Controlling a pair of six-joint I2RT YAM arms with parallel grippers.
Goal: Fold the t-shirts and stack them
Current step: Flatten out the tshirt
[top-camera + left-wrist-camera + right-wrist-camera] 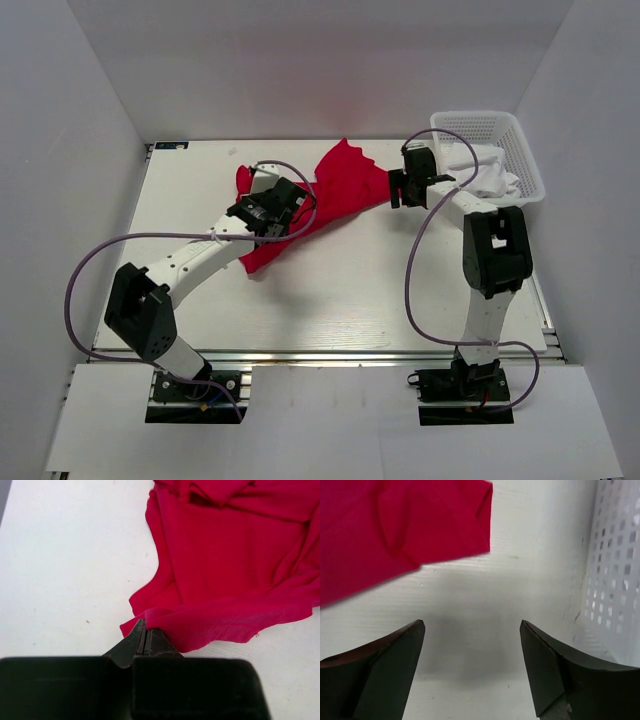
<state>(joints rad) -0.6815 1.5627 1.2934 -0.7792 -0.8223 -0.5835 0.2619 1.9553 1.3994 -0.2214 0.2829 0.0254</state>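
Observation:
A bright red t-shirt (340, 185) lies crumpled on the white table (340, 295), toward the back middle. My left gripper (288, 212) is at the shirt's left lower part. In the left wrist view the left gripper (145, 626) is shut on a folded edge of the shirt (225, 555). My right gripper (404, 190) hovers just off the shirt's right corner. In the right wrist view the right gripper (472, 625) is open and empty over bare table, and the shirt's corner (395, 530) lies ahead to the left.
A white mesh basket (525, 155) stands at the back right with white cloth (485, 172) in it; its wall (615, 570) is close on the right of the right gripper. White walls enclose the table on three sides.

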